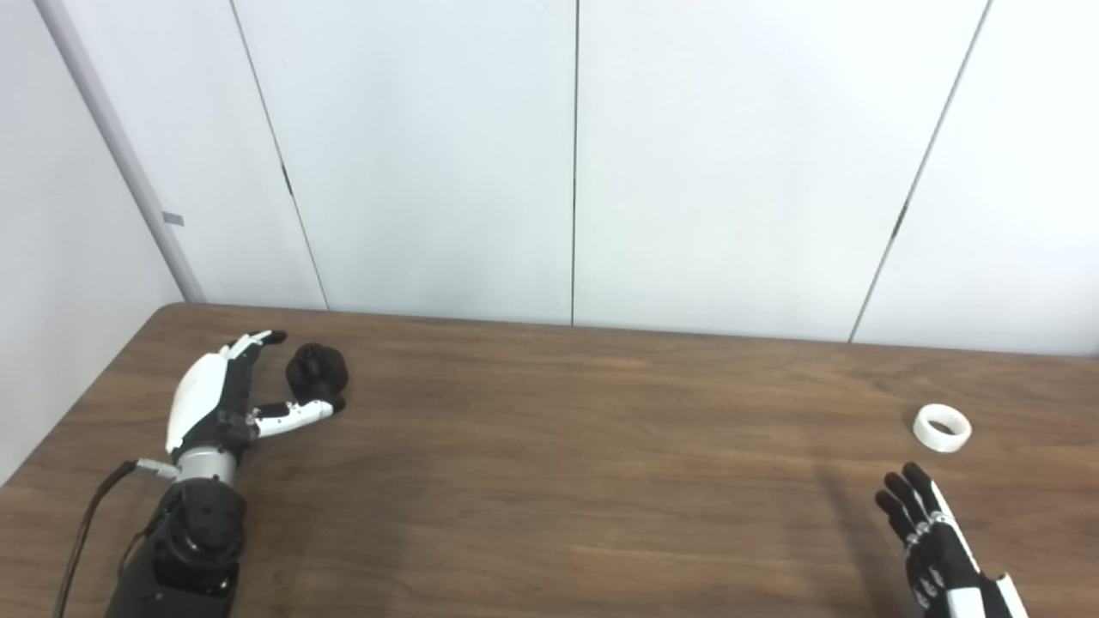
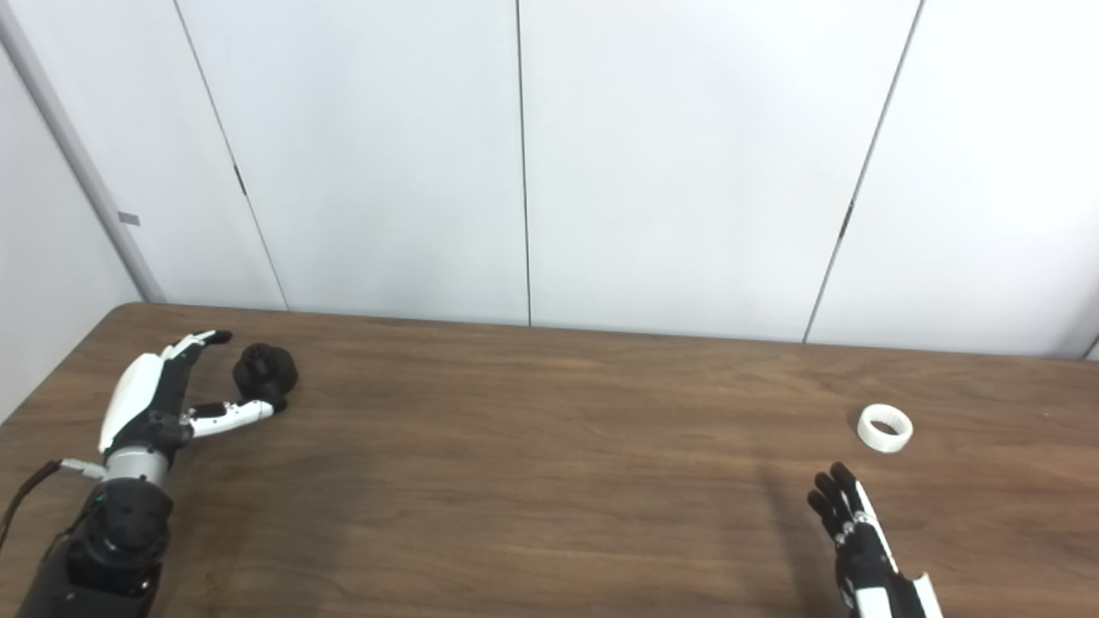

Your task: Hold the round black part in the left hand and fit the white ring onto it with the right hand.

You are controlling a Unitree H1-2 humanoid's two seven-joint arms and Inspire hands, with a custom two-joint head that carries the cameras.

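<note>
Brown wood grain fills the lower half of my view: the table [image 1: 549, 481] carries only two loose pieces, and I see no tray, bin or box holding anything. I find the round black part [image 1: 316, 371] lying on the table at the far left, and the white ring [image 1: 942, 427] sitting flat on the table at the far right, the two well apart.

My right hand [image 1: 932, 541] is cut off by the bottom edge, so I see only its dark fingers [image 1: 901, 506] and part of the back; its thumb is out of view. The black part's shape is hard for me to read, dark and blurred against the wood.

My left hand [image 1: 219, 395] lies palm toward the part, fingers stretched out and close together past its left side, thumb [image 1: 296, 415] reaching under its near edge. The thumb tip looks to touch the part, though I cannot tell for sure; the fingers do not close on it. My right hand stands edge-up, fingers straight and close together, pointing toward the ring, near it but apart and holding nothing.
</note>
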